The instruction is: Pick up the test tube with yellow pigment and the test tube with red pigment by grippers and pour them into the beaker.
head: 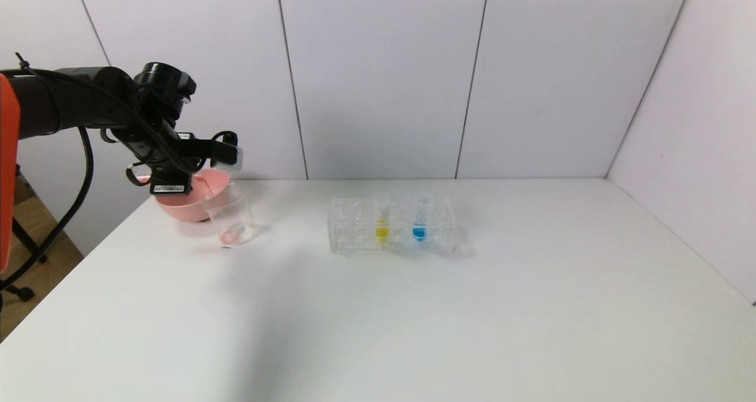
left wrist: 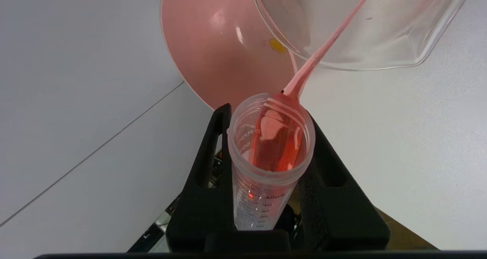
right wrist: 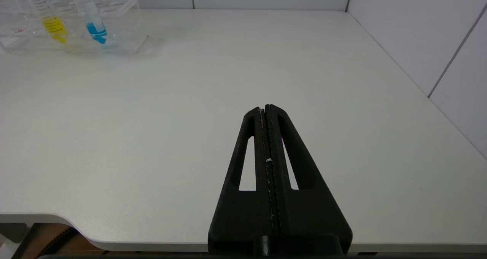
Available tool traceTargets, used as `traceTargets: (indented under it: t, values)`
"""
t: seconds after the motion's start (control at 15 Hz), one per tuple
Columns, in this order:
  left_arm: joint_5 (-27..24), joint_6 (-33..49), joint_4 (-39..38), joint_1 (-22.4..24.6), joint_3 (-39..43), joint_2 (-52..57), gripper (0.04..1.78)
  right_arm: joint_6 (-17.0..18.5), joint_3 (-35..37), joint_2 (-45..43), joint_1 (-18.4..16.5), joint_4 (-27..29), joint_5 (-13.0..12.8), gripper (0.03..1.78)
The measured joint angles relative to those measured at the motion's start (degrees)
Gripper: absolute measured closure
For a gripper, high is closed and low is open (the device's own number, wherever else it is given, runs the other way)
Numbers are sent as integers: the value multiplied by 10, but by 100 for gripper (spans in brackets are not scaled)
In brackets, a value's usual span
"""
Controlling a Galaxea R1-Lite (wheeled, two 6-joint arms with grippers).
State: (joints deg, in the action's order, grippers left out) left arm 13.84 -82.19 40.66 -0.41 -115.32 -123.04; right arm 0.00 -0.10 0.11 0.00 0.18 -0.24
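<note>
A: Your left tool [left wrist: 272, 137] is clamped on the red tube [left wrist: 271, 152], tipped, its stream running into the beaker [left wrist: 365, 30] just ahead.

B: Advice?

A: Keep the lip over the beaker, not the pink bowl [left wrist: 217, 50] beside it. Tilt slowly. Your right tool [right wrist: 266, 108] sits closed and empty; the yellow tube [head: 381, 216] waits racked.

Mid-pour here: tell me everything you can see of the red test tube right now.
The red test tube is a clear plastic tube with a wider ridged rim and printed volume marks down its side. It is clamped between the black fingers of the left tool, shut on it, and tipped over beside the pink bowl. Red-orange liquid lies along its inner wall and runs from its lip in a thin stream into the clear beaker. Nothing but the tool touches it.
</note>
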Motion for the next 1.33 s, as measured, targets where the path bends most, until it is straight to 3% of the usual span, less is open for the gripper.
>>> traceTargets:
  t: [1.33]
  values:
    - [66, -64, -15, -21, 2, -7, 133, 0, 0, 0, 0, 0, 0, 170]
